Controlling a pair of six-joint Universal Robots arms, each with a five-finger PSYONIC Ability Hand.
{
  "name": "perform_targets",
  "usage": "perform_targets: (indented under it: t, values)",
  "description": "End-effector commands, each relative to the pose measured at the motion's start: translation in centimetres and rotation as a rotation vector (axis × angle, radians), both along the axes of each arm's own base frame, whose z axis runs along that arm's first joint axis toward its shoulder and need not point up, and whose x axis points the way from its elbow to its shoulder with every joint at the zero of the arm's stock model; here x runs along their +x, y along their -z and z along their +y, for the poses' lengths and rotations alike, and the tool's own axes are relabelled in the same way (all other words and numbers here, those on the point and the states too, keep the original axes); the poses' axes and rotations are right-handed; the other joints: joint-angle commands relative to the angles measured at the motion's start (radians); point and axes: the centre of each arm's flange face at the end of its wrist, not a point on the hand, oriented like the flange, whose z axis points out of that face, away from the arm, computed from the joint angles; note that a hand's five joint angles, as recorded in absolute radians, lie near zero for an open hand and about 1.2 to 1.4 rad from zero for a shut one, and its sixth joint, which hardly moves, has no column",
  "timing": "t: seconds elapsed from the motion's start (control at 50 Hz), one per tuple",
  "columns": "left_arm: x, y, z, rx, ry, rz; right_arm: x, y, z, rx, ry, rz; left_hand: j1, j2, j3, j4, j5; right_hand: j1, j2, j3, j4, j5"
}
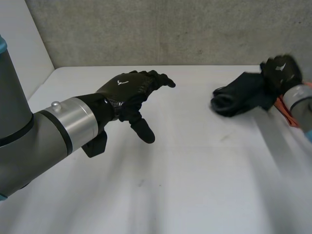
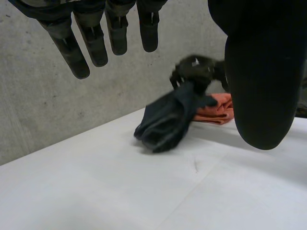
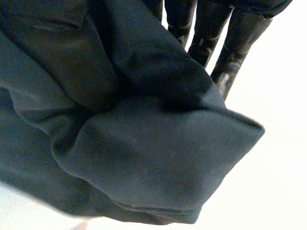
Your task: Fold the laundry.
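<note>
A dark navy garment (image 1: 241,93), bunched into a thick roll, hangs just above the white table (image 1: 195,185) at the far right. My right hand (image 1: 282,70) is shut on its far end, fingers (image 3: 230,43) wrapped round the cloth (image 3: 134,134). The left wrist view has the same roll (image 2: 168,120) dangling from that hand (image 2: 196,69). My left hand (image 1: 131,92) hovers open over the table's left part, fingers (image 2: 91,43) straight and spread, thumb (image 2: 261,81) apart, holding nothing.
An orange cloth (image 1: 287,111) lies at the table's right edge under my right arm; it is also behind the dark roll (image 2: 216,109). A grey concrete wall (image 1: 170,29) runs along the table's far edge.
</note>
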Motion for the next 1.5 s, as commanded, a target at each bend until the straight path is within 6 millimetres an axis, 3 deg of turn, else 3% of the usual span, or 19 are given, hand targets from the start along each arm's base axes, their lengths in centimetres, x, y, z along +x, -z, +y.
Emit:
perform_targets:
  t: [0.02, 0.08, 0.14, 0.18, 0.3, 0.38, 0.46, 0.54, 0.58, 0.64, 0.68, 0.72, 0.8, 0.92, 1.02, 1.14, 1.24, 1.4, 1.5]
  values:
    - [-0.1, 0.5, -0.1, 0.012, 0.001, -0.008, -3.1, -6.6, -4.2, -0.158, 0.026, -0.14, -0.011, 0.0, -0.015, 0.001, 0.008, 0.527, 0.236, 0.225, 0.206, 0.297]
    - [-0.2, 0.6, -0.1, 0.017, 0.001, -0.01, -5.3, -7.9, -5.6, -0.184, 0.055, -0.17, -0.011, 0.0, -0.015, 0.001, 0.008, 0.527, 0.236, 0.225, 0.206, 0.297]
    - [-0.2, 0.8, -0.2, 0.021, 0.002, -0.012, -8.0, -7.9, -6.8, -0.179, 0.093, -0.179, -0.011, 0.0, -0.015, 0.001, 0.008, 0.527, 0.236, 0.225, 0.206, 0.297]
    - [-0.3, 0.7, -0.1, 0.02, 0.004, -0.011, -9.7, -7.0, -7.5, -0.163, 0.112, -0.174, -0.011, 0.0, -0.015, 0.001, 0.008, 0.527, 0.236, 0.225, 0.206, 0.297]
    - [-0.4, 0.9, 0.0, 0.026, 0.008, -0.014, -11.4, -2.9, -8.1, -0.069, 0.081, -0.16, -0.011, 0.0, -0.015, 0.001, 0.008, 0.527, 0.236, 0.225, 0.206, 0.297]
    - [-0.5, 1.2, 0.1, 0.032, 0.013, -0.018, -15.6, -0.2, -7.9, 0.01, 0.135, -0.166, -0.008, 0.003, -0.013, 0.003, 0.011, 0.527, 0.236, 0.225, 0.206, 0.297]
    - [-0.5, 1.4, 0.2, 0.039, 0.016, -0.022, -17.8, 1.6, -7.0, 0.08, 0.158, -0.178, -0.008, 0.003, -0.012, 0.003, 0.011, 0.527, 0.236, 0.225, 0.206, 0.297]
    - [-0.6, 1.7, 0.1, 0.047, 0.017, -0.027, -17.5, 0.7, -5.9, 0.109, 0.131, -0.192, -0.008, 0.003, -0.012, 0.003, 0.011, 0.446, 0.155, 0.145, 0.126, 0.216]
    - [-0.7, 1.7, 0.2, 0.047, 0.019, -0.027, -17.0, -0.6, -4.9, 0.114, 0.119, -0.199, -0.008, 0.003, -0.012, 0.003, 0.011, -0.158, -0.449, -0.46, -0.479, -0.388]
    - [-0.8, 1.8, 0.3, 0.049, 0.023, -0.029, -16.5, -2.5, -3.8, 0.107, 0.118, -0.221, -0.008, 0.003, -0.012, 0.003, 0.011, -0.568, -0.859, -0.87, -0.889, -0.798]
    - [-0.8, 1.9, 0.3, 0.051, 0.024, -0.031, -16.3, -3.7, -3.3, 0.093, 0.115, -0.24, -0.008, 0.003, -0.012, 0.003, 0.011, -0.695, -0.986, -0.997, -1.016, -0.925]
    - [-0.8, 1.9, 0.3, 0.051, 0.025, -0.031, -15.6, -5.4, -2.7, 0.073, 0.114, -0.277, -0.008, 0.003, -0.012, 0.003, 0.011, -0.695, -0.986, -0.997, -1.016, -0.925]
    - [-0.8, 1.9, 0.3, 0.051, 0.024, -0.031, -13.2, -6.5, -1.4, 0.095, 0.106, -0.377, -0.008, 0.003, -0.012, 0.003, 0.011, -0.695, -0.986, -0.997, -1.016, -0.925]
    - [-0.8, 1.9, 0.3, 0.049, 0.024, -0.03, -12.5, -8.1, 0.5, 0.08, 0.166, -0.467, -0.011, 0.0, -0.015, 0.001, 0.008, -0.695, -0.986, -0.997, -1.016, -0.925]
    - [-0.8, 1.9, 0.3, 0.049, 0.024, -0.031, -12.5, -8.1, 1.4, 0.087, 0.227, -0.49, -0.014, -0.003, -0.018, -0.002, 0.005, -0.695, -0.986, -0.997, -1.016, -0.925]
    - [-0.8, 1.9, 0.3, 0.048, 0.022, -0.03, -10.9, -8.6, 1.8, 0.079, 0.237, -0.498, -0.017, -0.006, -0.021, -0.005, 0.002, -0.695, -0.986, -0.997, -1.016, -0.925]
    - [-0.8, 1.9, 0.2, 0.043, 0.022, -0.027, -11.0, -9.4, 0.3, 0.043, 0.234, -0.497, -0.017, -0.006, -0.021, -0.005, 0.002, -0.695, -0.986, -0.997, -1.016, -0.925]
    - [-0.9, 2.1, 0.2, 0.043, 0.024, -0.027, -11.3, -4.4, -5.8, 0.094, 0.312, -0.521, -0.017, -0.006, -0.021, -0.005, 0.002, -0.695, -0.986, -0.997, -1.016, -0.925]
    - [-1.0, 2.3, 0.0, 0.044, 0.024, -0.029, -12.0, -1.8, -8.2, 0.062, 0.356, -0.529, -0.017, -0.006, -0.021, -0.005, 0.002, -0.695, -0.986, -0.997, -1.016, -0.925]
